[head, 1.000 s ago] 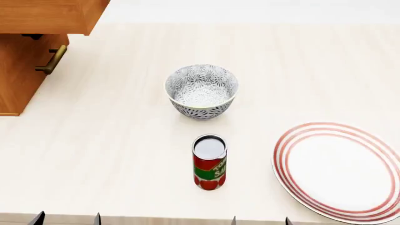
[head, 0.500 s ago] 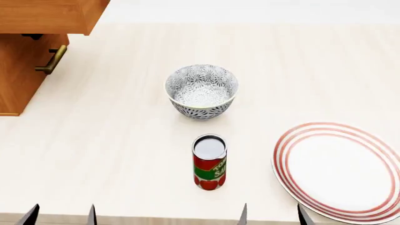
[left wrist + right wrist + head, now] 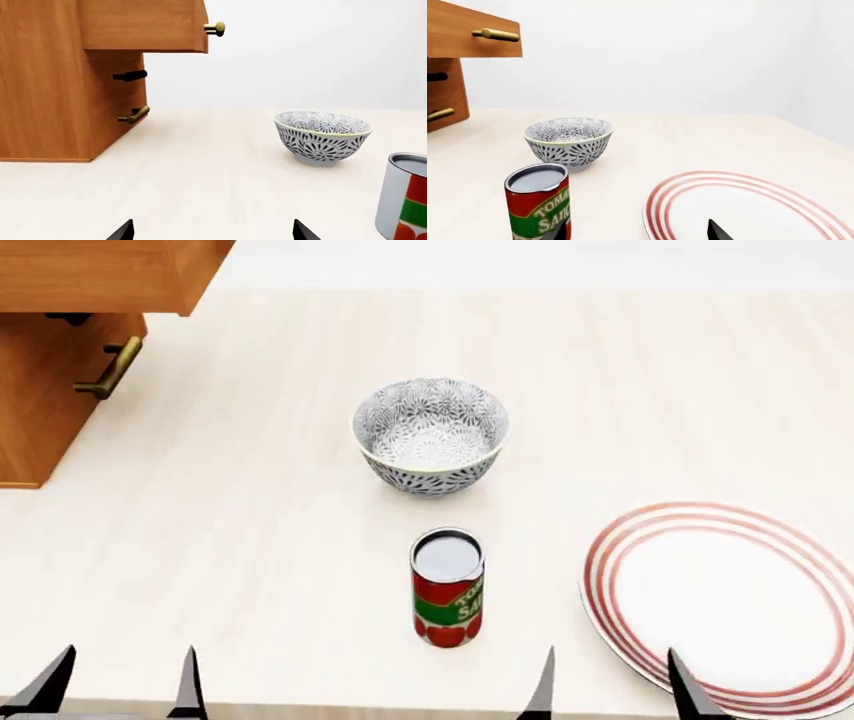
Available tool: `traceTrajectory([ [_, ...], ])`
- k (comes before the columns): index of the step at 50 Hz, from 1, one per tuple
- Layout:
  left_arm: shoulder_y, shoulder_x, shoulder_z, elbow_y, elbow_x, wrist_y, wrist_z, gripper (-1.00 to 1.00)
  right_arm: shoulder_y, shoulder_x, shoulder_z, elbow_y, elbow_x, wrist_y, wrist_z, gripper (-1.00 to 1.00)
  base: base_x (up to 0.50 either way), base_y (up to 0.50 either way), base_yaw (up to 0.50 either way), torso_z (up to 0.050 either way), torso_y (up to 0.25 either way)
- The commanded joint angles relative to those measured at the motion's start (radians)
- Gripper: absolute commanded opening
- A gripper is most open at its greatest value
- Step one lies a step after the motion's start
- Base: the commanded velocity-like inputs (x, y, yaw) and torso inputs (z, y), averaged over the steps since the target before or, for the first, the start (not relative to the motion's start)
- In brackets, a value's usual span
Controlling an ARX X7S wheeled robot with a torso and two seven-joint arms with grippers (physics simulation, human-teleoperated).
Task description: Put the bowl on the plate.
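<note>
Cabinet: over on the far left, a wooden cabinet [image 3: 54, 360] sits on the pale table [image 3: 240, 540], one drawer pulled out at the top, a brass handle [image 3: 111, 368] showing on the front below it.

Left gripper: the left gripper [image 3: 118, 685] peeks in at the near edge of the table, two dark fingertips spread apart with nothing between them, well short of everything on the table.

Bowl: and there's the bowl [image 3: 430, 435], upright on the table past the middle, grey-blue pattern inside and out, pale rim, nothing inside it (the left wrist view has it ahead and off to the side [image 3: 322, 136], well apart from the cabinet).

Can: nearer the robot than the bowl, a red can [image 3: 447, 585] stands upright with a green band and a silver top, apart from the bowl, bare table between them.

Right gripper: the right gripper [image 3: 614, 685] comes in at the near edge, fingertips held wide, gripping nothing; its outer tip overlaps the plate's near rim in the head view (touching or above, cannot tell).

Plate: on the right, the plate [image 3: 627, 540] lies flat, white with red rings around the rim, nothing on it, well apart from the bowl, the can standing to the left of the plate.
</note>
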Motion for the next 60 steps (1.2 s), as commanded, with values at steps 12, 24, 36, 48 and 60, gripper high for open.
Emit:
traceTrajectory([
  [12,-0.003,-0.023,0.018,0.021,-0.022,-0.006,-0.025,1.00,-0.011,0.030,0.008,-0.061,0.067,0.004,-0.020,1.00,0.18,-0.01,0.00,0.000,0.000],
  [24,-0.006,-0.030,0.028,0.002,-0.031,0.013,-0.030,1.00,-0.014,0.045,0.006,-0.066,0.089,0.003,-0.011,1.00,0.22,-0.03,0.00,0.000,0.000],
  [36,-0.005,-0.038,0.038,0.004,-0.037,0.014,-0.039,1.00,-0.023,0.059,0.006,-0.092,0.123,0.007,-0.008,1.00,0.22,-0.03,0.00,0.000,0.000],
  [48,-0.002,-0.046,0.047,0.018,-0.040,0.008,-0.052,1.00,-0.026,0.066,0.010,-0.079,0.152,-0.012,-0.023,1.00,0.22,-0.03,0.00,0.000,0.000],
  [60,-0.007,-0.053,0.051,0.006,-0.045,0.019,-0.062,1.00,-0.026,0.075,0.002,-0.094,0.167,0.015,-0.018,1.00,0.22,-0.03,0.00,0.000,0.000],
])
